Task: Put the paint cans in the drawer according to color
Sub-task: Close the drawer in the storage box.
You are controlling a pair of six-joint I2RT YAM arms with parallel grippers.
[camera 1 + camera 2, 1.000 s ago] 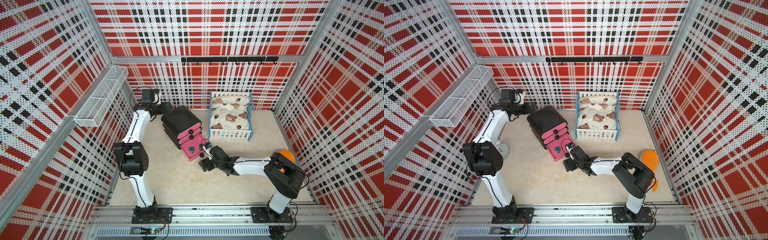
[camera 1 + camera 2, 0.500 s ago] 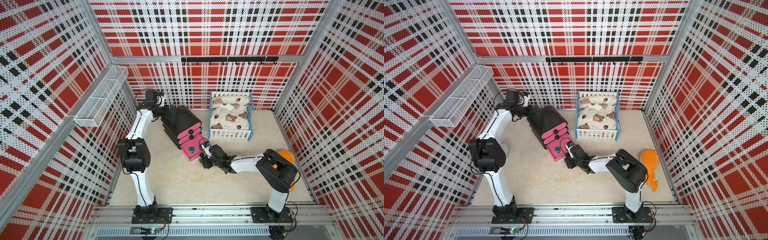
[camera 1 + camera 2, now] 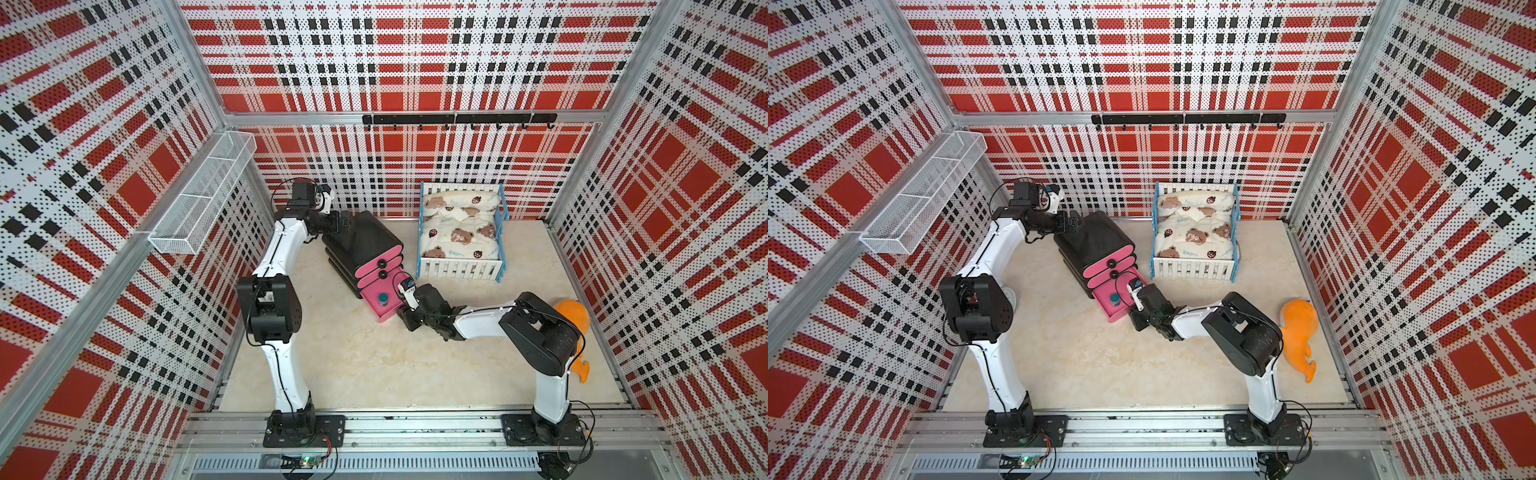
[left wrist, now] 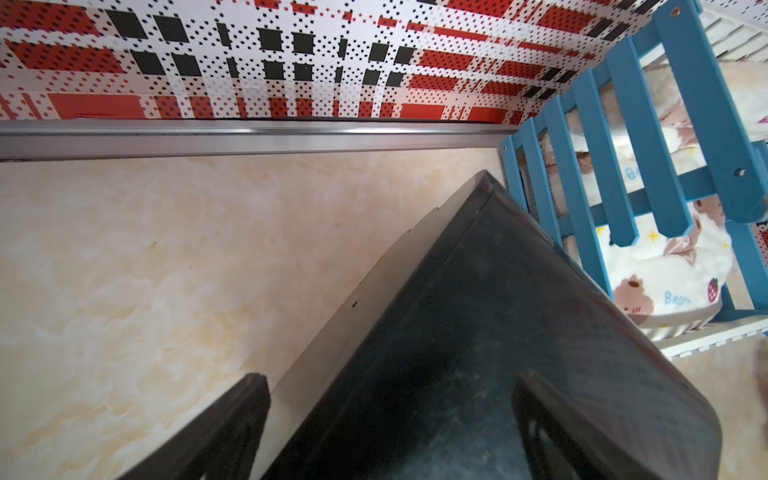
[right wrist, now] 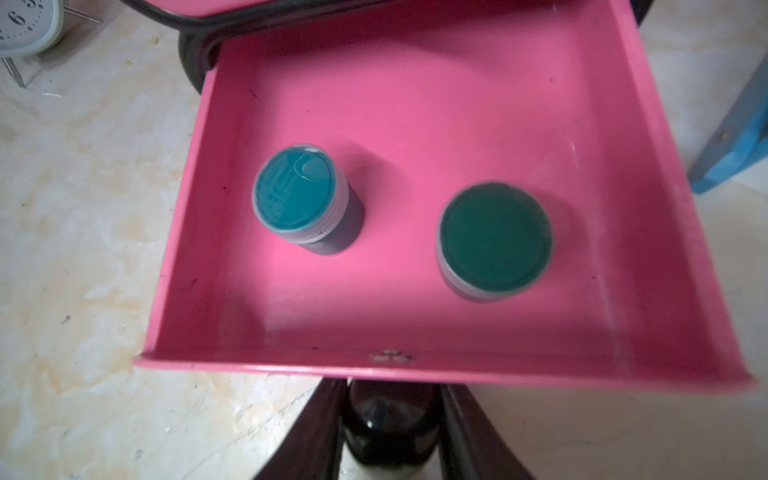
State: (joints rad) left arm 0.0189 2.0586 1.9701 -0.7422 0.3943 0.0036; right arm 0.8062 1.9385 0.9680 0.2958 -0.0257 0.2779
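Item: two teal paint cans (image 5: 295, 191), upright and apart, inside the bottom drawer (image 5: 415, 368), which is pulled out from the front of the chest (image 3: 365, 237). The right fingers (image 5: 320, 432) pinch that drawer's knob (image 5: 388, 415); the left fingers (image 4: 224, 428) are spread astride the chest's rear edge, gripping nothing. Hazards: a brisk or skewed push on the knob may topple the cans, jam the drawer, or slide the chest backward, since the spread left fingers offer only a loose stop.

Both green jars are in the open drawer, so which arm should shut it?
Right: its gripper is shut on the knob of the open drawer; the left gripper is open at the back of the chest.
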